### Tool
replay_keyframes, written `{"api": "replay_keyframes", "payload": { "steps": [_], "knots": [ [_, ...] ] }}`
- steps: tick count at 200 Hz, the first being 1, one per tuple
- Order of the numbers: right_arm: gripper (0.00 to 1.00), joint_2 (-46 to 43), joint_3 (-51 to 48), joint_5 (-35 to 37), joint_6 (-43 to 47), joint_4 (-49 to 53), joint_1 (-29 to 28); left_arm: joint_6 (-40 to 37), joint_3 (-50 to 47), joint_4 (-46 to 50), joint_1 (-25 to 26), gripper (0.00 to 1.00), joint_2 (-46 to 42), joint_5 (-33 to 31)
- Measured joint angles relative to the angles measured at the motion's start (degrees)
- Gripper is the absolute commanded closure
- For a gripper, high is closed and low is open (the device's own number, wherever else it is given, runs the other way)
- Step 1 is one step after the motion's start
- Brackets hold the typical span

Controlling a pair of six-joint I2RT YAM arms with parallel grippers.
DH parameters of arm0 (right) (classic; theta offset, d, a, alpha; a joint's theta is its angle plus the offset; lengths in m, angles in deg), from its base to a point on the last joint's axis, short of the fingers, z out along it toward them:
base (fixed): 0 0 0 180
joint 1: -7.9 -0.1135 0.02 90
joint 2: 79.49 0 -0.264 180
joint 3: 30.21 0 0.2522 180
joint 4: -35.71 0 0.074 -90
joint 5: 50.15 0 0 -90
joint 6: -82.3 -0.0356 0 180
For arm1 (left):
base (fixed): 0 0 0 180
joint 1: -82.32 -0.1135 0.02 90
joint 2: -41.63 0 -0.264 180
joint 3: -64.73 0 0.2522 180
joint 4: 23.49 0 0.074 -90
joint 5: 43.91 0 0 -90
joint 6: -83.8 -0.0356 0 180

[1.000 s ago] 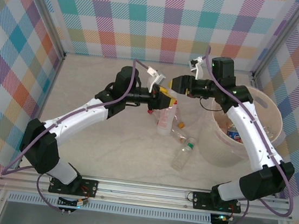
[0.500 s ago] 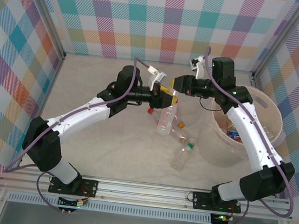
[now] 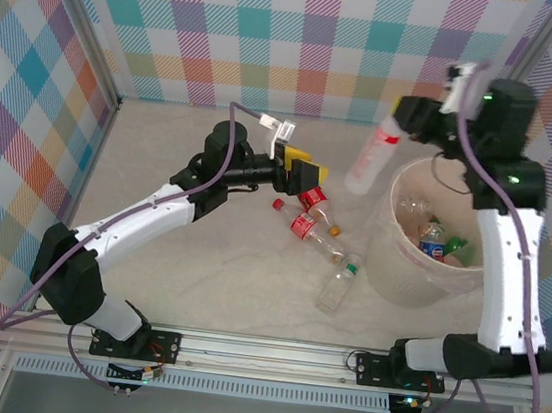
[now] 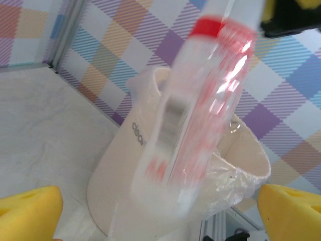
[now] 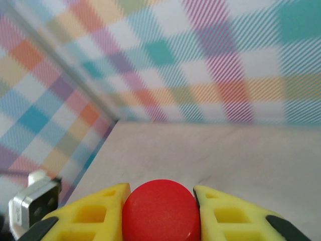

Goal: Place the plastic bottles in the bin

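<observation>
Clamping a bottle [image 3: 370, 163] by its cap [image 5: 159, 213], right gripper [image 3: 402, 121] hovers beside the bin rim [image 3: 393, 206]; left gripper [image 3: 304, 168] gapes empty.

- We're looking at a pale, marbled table [image 3: 244, 303], bare across its left half.
- On the right side, the cream bin [image 3: 398, 282] stands upright on it.
- Mid-table, a red-capped bottle [image 3: 299, 225] lies on its side, with a second bottle [image 3: 318, 205], also red-labelled, lying close behind it.
- Toward the near edge, a green-capped bottle [image 3: 335, 286] lies just left of the bin.
</observation>
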Motion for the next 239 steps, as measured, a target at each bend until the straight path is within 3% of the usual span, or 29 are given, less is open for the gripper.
{"api": "replay_keyframes", "payload": {
  "steps": [24, 60, 118, 239],
  "knots": [
    [0.81, -2.6, 6.5, 3.5, 2.1, 1.6, 6.7, 1.4, -0.2, 2.1, 0.1, 0.04, 0.0, -3.4],
    [0.81, -7.4, 8.5, 11.4, 7.2, 1.9, 9.0, 1.5, -0.2, 8.0, 1.7, 0.05, 2.0, -9.0],
    [0.82, -20.9, -16.4, 23.6, 16.9, -9.7, 9.0, 2.0, 3.2, 22.6, 8.5, 0.06, 12.3, -18.6],
    [0.84, -29.7, -46.7, 21.1, 16.3, -28.9, 10.4, 3.5, 4.5, 30.2, 19.4, 0.09, 16.6, -25.5]
  ]
}}
